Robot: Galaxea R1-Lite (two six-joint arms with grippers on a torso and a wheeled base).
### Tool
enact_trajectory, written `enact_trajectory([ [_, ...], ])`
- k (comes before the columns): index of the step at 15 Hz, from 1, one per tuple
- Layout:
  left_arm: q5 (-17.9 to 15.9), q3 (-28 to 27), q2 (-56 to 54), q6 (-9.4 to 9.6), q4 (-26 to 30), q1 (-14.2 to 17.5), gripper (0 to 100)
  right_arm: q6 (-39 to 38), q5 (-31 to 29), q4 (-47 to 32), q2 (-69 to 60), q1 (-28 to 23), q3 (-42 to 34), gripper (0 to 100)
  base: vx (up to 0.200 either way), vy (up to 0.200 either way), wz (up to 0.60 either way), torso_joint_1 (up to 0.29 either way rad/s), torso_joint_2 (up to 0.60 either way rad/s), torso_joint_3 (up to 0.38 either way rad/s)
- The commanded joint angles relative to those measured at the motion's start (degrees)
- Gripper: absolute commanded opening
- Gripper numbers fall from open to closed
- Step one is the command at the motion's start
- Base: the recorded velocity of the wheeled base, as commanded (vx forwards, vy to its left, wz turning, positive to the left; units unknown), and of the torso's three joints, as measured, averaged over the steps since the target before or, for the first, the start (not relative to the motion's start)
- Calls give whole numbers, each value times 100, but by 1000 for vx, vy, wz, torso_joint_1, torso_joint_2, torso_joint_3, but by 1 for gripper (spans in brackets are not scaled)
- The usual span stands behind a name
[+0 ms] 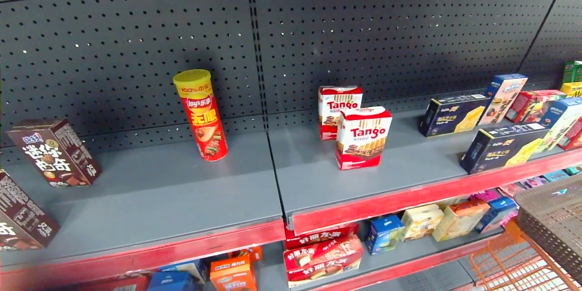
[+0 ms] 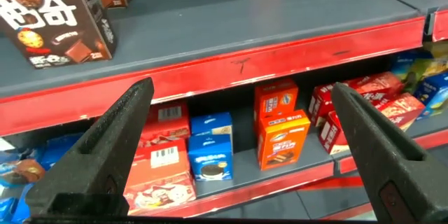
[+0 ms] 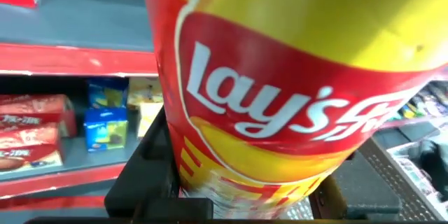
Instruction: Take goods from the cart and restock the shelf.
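Note:
A red and yellow chip can (image 3: pixel 280 77) sits close up between the black fingers of my right gripper (image 3: pixel 252 196), which is shut on it. My left gripper (image 2: pixel 241 87) hangs open and empty in front of the grey shelf's red front lip (image 2: pixel 238 66), its two black fingers (image 2: pixel 112 140) spread wide. Another chip can of the same kind (image 1: pixel 201 114) stands upright on the grey top shelf (image 1: pixel 182 191). The cart (image 1: pixel 550 232), with a brown basket over an orange wire frame, is at the lower right.
On the top shelf stand two brown cookie boxes (image 1: pixel 54 152) at the left, two red-and-white wafer boxes (image 1: pixel 362 136) in the middle and dark blue boxes (image 1: pixel 500 148) at the right. The lower shelf (image 1: pixel 391 259) holds several small boxes and packs. A black pegboard (image 1: pixel 363 32) backs the shelf.

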State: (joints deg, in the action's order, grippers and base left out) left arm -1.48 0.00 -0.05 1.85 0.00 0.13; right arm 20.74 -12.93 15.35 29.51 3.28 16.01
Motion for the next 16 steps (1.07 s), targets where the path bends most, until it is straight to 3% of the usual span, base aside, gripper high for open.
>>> enact_trajectory([
  [1, -2, 0, 5, -1, 0, 4, 100, 62, 1, -5, -77, 6, -27, 0, 0, 0, 0, 0, 0, 0],
  [4, -2, 0, 5, -1, 0, 4, 100, 97, -7, 12, -51, -3, -27, 0, 0, 0, 0, 0, 0, 0],
  [12, -2, 0, 5, -1, 0, 4, 100, 106, 10, 12, -16, 138, -27, 0, 0, 0, 600, 4, 1, 3],
  [16, -2, 0, 5, -1, 0, 4, 100, 106, 10, 12, -16, 173, -27, 0, 0, 0, 0, 0, 0, 0],
])
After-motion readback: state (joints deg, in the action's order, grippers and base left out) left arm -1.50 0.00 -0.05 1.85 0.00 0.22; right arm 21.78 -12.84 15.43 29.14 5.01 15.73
